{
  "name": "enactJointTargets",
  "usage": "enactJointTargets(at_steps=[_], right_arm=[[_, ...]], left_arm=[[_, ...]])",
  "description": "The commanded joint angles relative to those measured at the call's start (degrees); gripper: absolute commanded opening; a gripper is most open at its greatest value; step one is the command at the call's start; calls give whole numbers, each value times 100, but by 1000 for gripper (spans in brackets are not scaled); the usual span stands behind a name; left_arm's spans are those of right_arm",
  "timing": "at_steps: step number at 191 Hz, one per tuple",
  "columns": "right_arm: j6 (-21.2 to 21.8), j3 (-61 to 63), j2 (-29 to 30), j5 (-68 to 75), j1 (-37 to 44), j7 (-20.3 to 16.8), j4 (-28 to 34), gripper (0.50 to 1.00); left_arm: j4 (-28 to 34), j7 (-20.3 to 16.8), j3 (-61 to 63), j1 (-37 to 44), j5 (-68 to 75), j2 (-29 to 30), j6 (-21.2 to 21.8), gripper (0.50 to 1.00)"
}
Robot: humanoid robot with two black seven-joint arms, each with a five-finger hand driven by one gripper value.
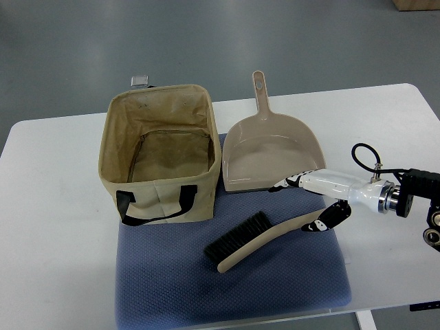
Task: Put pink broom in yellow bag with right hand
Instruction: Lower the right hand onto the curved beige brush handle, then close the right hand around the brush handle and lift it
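White table point(55, 206) with a blue mat point(275, 289) at 6 o'clock. On the mat's upper left, toward 9 o'clock of centre, stands the bag point(159, 155), tan-yellow fabric, open-topped, upright, black handle point(155, 206) drooping on its near side. Inside the bag: only its own bottom panel shows, no objects. A small grey clip-like thing point(140, 80) sits just behind the bag at 12 o'clock, too small to tell what it is.

Dustpan point(271, 155) lies flat just beside the bag at its 3 o'clock, handle pointing to 12 o'clock, pan mouth facing 6 o'clock; the pan holds nothing. Its front edge rests on the mat.

Broom point(254, 240), beige-pink body with black bristles, lies on the mat at 5 o'clock of the bag, outside it, bristle end toward 9 o'clock, handle end toward 3 o'clock.

Right robot hand point(317, 203) comes in from 3 o'clock, white with black fingertips. One finger point(289, 183) reaches to the dustpan's near right corner, lower fingers point(328, 218) curl at the broom's handle tip, not yet touching it. Firm grasp or not: no grasp yet. Black cable loop point(364, 157) above the wrist.
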Motion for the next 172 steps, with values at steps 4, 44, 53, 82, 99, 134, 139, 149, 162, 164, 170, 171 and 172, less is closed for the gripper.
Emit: enactJointTargets(at_steps=[4, 44, 53, 82, 99, 134, 139, 149, 162, 164, 170, 171, 172], right_arm=[[-143, -157, 14, -215, 0, -12, 1, 799], [-257, -210, 5, -479, -9, -74, -8, 770], [-293, -210, 5, -496, -9, -135, -8, 766], [-337, -306, 5, -602, -18, -179, -17, 764], [-328, -333, 23, -637, -27, -179, -17, 764], [-354, -377, 41, -760, -36, -241, -17, 754], [-372, -377, 41, -760, -36, -250, -26, 750], [-389, -377, 49, -786, -36, -259, -43, 740], [-398, -386, 49, -839, -44, -259, -43, 727], [-398, -386, 49, -839, -44, -259, -43, 727], [-398, -386, 58, -839, -44, -267, -52, 725], [-398, -386, 58, -839, -44, -267, -52, 725], [-398, -386, 58, -839, -44, -267, -52, 725]], left_arm=[[0, 4, 0, 2, 0, 0, 1, 1000], [0, 4, 0, 2, 0, 0, 1, 1000], [0, -5, 0, 2, 0, 0, 1, 1000], [0, 4, 0, 2, 0, 0, 1, 1000], [0, -5, 0, -7, 0, 0, 1, 1000], [0, -5, 0, 2, 0, 0, 1, 1000], [0, 4, 0, 2, 0, 0, 1, 1000], [0, 4, 0, 2, 0, 0, 1, 1000], [0, 4, 0, -7, 0, 0, 1, 1000], [0, -5, 0, 2, 0, 0, 1, 1000], [0, 4, 0, -7, 0, 0, 1, 1000], [0, 4, 0, -7, 0, 0, 1, 1000], [0, 4, 0, -7, 0, 0, 1, 1000]])
